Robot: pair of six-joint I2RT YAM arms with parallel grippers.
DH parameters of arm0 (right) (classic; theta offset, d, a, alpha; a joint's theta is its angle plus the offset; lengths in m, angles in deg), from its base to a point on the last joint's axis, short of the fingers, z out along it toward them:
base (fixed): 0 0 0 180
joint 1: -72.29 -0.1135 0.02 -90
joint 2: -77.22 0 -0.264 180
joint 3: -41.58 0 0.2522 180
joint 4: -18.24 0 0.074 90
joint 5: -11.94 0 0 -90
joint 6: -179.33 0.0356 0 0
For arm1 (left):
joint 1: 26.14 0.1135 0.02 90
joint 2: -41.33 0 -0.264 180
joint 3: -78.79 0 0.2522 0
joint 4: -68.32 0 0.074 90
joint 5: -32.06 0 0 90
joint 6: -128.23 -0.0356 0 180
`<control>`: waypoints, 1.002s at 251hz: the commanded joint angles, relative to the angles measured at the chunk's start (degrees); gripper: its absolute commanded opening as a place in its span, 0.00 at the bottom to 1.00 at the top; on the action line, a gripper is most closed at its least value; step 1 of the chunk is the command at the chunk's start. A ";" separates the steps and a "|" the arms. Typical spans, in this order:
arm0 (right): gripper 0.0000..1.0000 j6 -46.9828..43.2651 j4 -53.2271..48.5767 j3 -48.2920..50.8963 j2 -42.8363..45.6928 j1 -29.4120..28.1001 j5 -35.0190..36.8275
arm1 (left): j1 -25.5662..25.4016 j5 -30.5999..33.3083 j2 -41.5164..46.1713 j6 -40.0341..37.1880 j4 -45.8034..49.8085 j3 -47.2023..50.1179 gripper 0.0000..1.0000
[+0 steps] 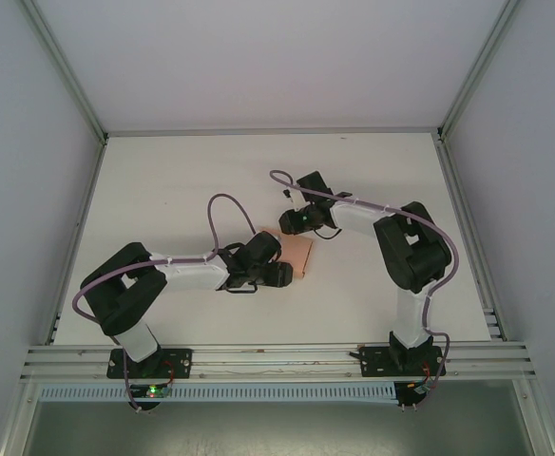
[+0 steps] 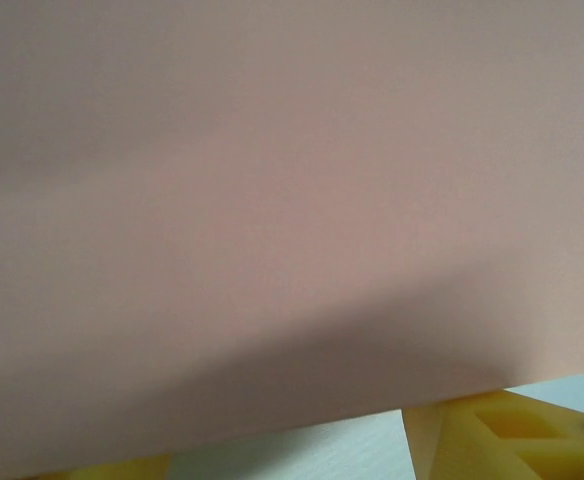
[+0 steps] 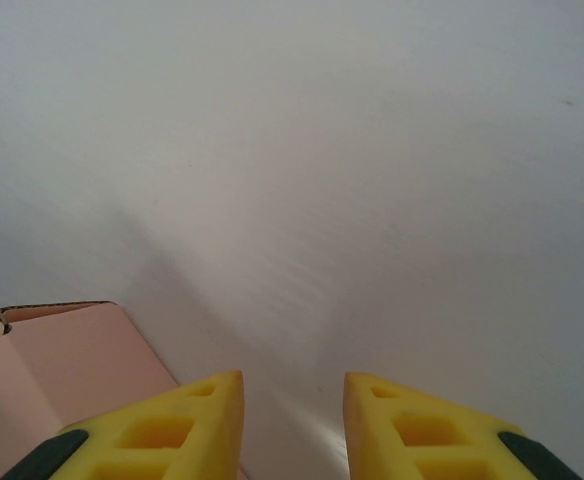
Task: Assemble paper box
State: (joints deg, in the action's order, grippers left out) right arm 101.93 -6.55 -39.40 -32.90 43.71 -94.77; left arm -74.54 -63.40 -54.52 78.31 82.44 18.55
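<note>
In the top view, the paper box (image 1: 299,256) sits near the middle of the table (image 1: 182,180), a small pink patch. The left arm (image 1: 192,271) reaches right up to its near-left side. The right arm (image 1: 363,220) has its wrist just beyond the far side.

In the left wrist view, a plain pink panel of the box (image 2: 272,200) is pressed close to the lens. Yellow bits of the left jaws peek out under its lower edge, set apart with bare table between them. Their tips are hidden by the card, so I cannot tell whether they grip it.

In the right wrist view, the right jaws stand a little apart and hold nothing, pointing over bare table. The box (image 3: 62,360) sits just beside them, low on the left, showing creased panels and a dark open edge.

I judge the card is folded up into walls. Whether flaps remain to tuck I cannot see.
</note>
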 commanded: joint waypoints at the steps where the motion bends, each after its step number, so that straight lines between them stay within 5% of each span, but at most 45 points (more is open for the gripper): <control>1: 0.33 0.58 -7.81 3.87 2.54 -0.56 -1.26 | 3.07 15.32 1.25 -1.94 -8.08 0.49 0.62; 111: 0.34 2.55 -3.17 10.68 6.56 1.89 -4.47 | 6.26 8.88 1.17 -1.38 -13.82 1.46 0.60; 135: 0.34 3.30 -0.79 11.01 6.42 1.63 -8.09 | 6.25 7.12 -0.59 -2.12 -15.02 0.43 0.45; 251: 0.33 3.60 -2.61 12.22 6.21 3.58 -0.98 | 6.30 8.07 -1.86 -4.42 -15.52 1.62 0.21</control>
State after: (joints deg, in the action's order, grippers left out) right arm 105.77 1.72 -30.00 -26.30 47.82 -92.41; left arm -70.63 -63.27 -55.59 74.51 74.07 20.45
